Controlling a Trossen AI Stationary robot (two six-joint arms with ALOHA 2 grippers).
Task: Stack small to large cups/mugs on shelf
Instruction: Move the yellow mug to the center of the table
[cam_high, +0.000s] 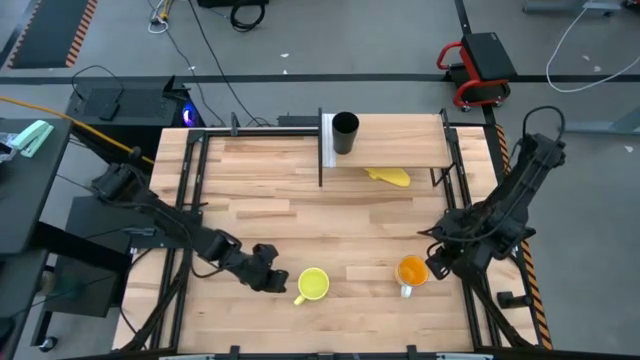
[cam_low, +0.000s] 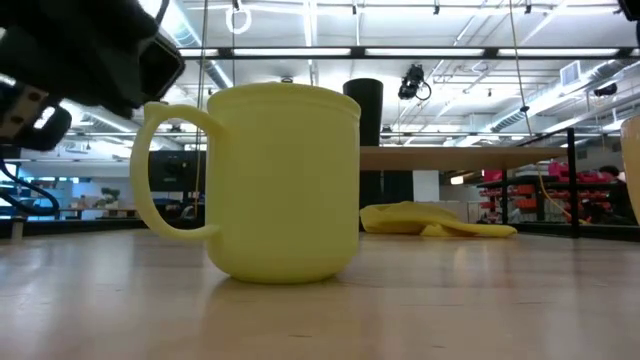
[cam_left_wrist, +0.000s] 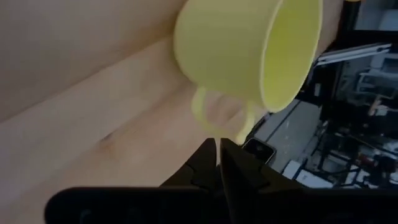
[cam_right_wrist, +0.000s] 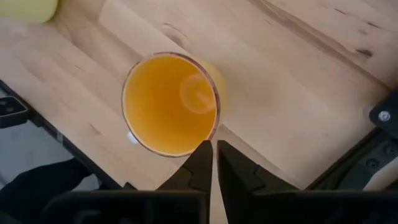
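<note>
My left gripper (cam_high: 272, 281) sits at the yellow mug's (cam_high: 314, 284) nine o'clock, its handle between us. Bare surface (cam_high: 300, 215) lies toward twelve; black cup (cam_high: 345, 133) stands on the shelf, yellow floppy object (cam_high: 390, 177) lies under it (cam_high: 410, 140).

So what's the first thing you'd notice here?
Probably the yellow mug near the table's front edge, with the left gripper right beside its handle, fingers shut. Next, the orange mug to its right, with the right gripper close by, also shut. At the back, a tall black cup already stands on the shelf.
</note>
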